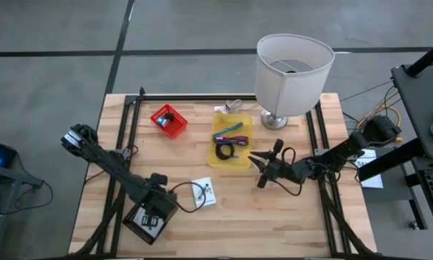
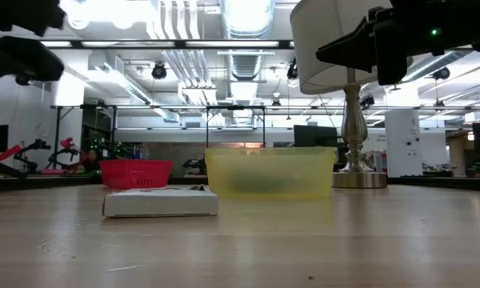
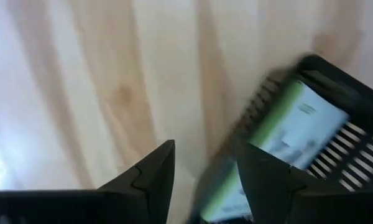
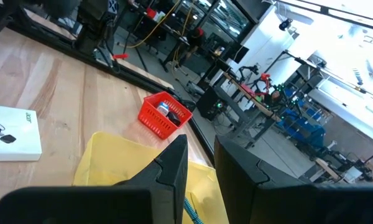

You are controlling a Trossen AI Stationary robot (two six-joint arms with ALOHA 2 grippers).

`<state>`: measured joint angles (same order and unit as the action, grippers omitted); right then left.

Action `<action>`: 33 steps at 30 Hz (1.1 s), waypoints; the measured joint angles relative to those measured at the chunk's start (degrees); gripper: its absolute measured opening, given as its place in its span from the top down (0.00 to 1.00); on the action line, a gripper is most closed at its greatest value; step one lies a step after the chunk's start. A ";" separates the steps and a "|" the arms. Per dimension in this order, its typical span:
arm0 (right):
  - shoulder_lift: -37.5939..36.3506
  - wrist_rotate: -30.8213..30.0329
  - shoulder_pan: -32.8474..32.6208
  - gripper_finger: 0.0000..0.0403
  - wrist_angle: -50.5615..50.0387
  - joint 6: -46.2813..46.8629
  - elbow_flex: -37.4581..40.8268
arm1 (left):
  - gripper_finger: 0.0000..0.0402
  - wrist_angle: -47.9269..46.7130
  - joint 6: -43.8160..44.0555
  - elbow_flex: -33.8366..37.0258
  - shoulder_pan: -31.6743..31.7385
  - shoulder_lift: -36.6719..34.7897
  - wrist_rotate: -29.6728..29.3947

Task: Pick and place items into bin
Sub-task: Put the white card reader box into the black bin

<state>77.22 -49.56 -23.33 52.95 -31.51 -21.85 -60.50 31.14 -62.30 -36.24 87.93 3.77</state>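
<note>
While the left end effector [image 1: 157,207] hangs with fingers apart over a black bin [image 1: 146,221] holding a white card [image 3: 292,134], the right end effector [image 1: 259,167], fingers nearly together and empty, hovers beside the yellow bin [image 1: 231,141] with teal and purple tools [image 1: 229,129] and coiled cable [image 1: 225,151] on the tabletop [image 1: 274,217].

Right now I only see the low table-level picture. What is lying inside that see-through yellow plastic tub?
Observer: From above, the yellow plastic tub holds teal and purple slim tools and a coiled black cable.
Operator: Where is the left claw? I cannot find it.
Observer: The left claw hangs open over a black slatted plastic basket at the table's front left.
Operator: Anything in that basket?
Observer: Yes, a green-and-white flat card lies inside it.
</note>
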 joint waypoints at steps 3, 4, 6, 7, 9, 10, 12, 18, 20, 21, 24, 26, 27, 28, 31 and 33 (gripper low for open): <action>0.01 -0.02 0.00 0.83 0.01 0.00 0.00 | 0.61 -0.01 -0.44 0.00 1.20 -0.27 -3.95; 0.01 -0.02 0.00 0.83 0.00 0.00 0.00 | 0.61 0.00 -0.45 0.00 1.64 -0.45 -5.49; 0.01 0.00 0.00 0.83 0.00 0.00 0.00 | 0.61 -0.01 -0.55 0.00 2.69 -0.88 -9.41; 0.01 -0.02 0.00 0.83 0.00 0.00 0.00 | 0.61 -0.05 -0.74 -0.06 3.32 -1.14 -11.87; 0.01 -0.01 0.00 0.83 0.00 0.00 0.00 | 0.61 0.02 -3.68 -0.61 4.54 -1.62 -16.19; 0.01 -0.02 0.00 0.83 0.00 0.01 0.00 | 0.61 0.08 -5.67 -1.08 5.20 -1.73 -17.97; 0.01 -0.02 0.00 0.83 0.00 0.00 0.00 | 0.61 0.43 -10.02 -1.94 6.24 -1.80 -21.79; 0.01 -0.01 0.00 0.83 0.02 0.02 -0.01 | 0.61 7.90 -25.01 -3.04 9.45 -1.80 -28.54; 0.01 -0.02 0.00 0.83 0.01 0.03 0.00 | 0.61 11.23 -28.43 -3.04 10.67 -1.80 -28.76; 0.01 -0.02 0.00 0.83 0.00 0.23 0.00 | 0.61 12.82 -30.07 -3.02 11.25 -1.80 -28.76; 0.01 -0.02 0.00 0.83 0.02 1.35 -0.02 | 0.61 18.56 -36.51 -2.38 12.83 -1.80 -28.50; 0.01 -0.02 -0.02 0.83 0.00 1.33 -0.02 | 0.61 22.15 -41.64 -1.67 13.73 -1.80 -27.74; 0.01 -0.02 -0.02 0.83 0.00 1.33 -0.01 | 0.61 23.80 -43.91 -1.21 14.18 -1.80 -27.03; 0.01 -0.02 -0.02 0.83 0.00 1.36 0.00 | 0.61 25.14 -45.92 -0.84 14.74 -1.80 -26.14; 0.01 -0.02 -0.02 0.83 -0.01 1.36 0.00 | 0.61 29.05 -47.97 0.33 16.97 -1.12 -21.90; 0.01 -0.02 -0.02 0.83 -0.02 1.40 0.00 | 0.61 30.47 -48.16 0.96 18.31 -0.04 -16.61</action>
<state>77.23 -49.58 -23.35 52.93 -30.11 -21.85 -30.03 -17.01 -61.34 -17.92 87.89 -12.84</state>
